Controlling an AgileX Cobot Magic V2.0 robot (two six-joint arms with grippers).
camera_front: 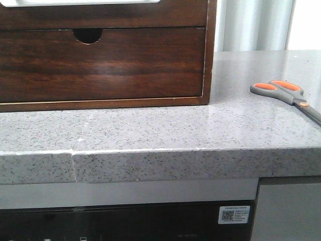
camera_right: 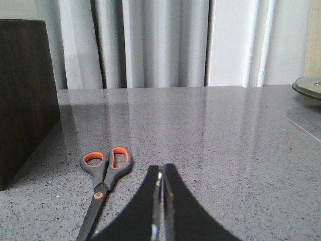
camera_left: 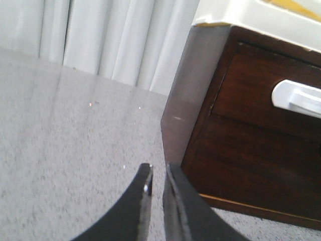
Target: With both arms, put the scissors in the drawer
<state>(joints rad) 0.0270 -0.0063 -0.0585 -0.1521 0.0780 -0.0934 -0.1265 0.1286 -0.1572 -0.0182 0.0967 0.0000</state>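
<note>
Speckled grey stone forms the bench [camera_front: 150,130], polished enough to mirror the pale curtains [camera_right: 150,42] behind it. Nearest us in the front view, below the bench edge, we note a white sticker [camera_front: 233,214] with a QR code; its print is too small to read. On the bench, well to the right of the cabinet [camera_front: 105,55], the scissors [camera_front: 286,93] lie flat and closed: grey handles, orange-lined loops, an orange pivot dot, thin grey blades. We see the right claw [camera_right: 161,173] just beside them, apart from them, black fingers nearly together on nothing. The left claw [camera_left: 156,170] sits near the cabinet's corner, fingers narrowly parted and empty. The drawer [camera_left: 271,95], glossy dark brown wood, carries a white handle [camera_left: 296,98]. A lower wood front [camera_front: 100,63] has a half-round notch.
</note>
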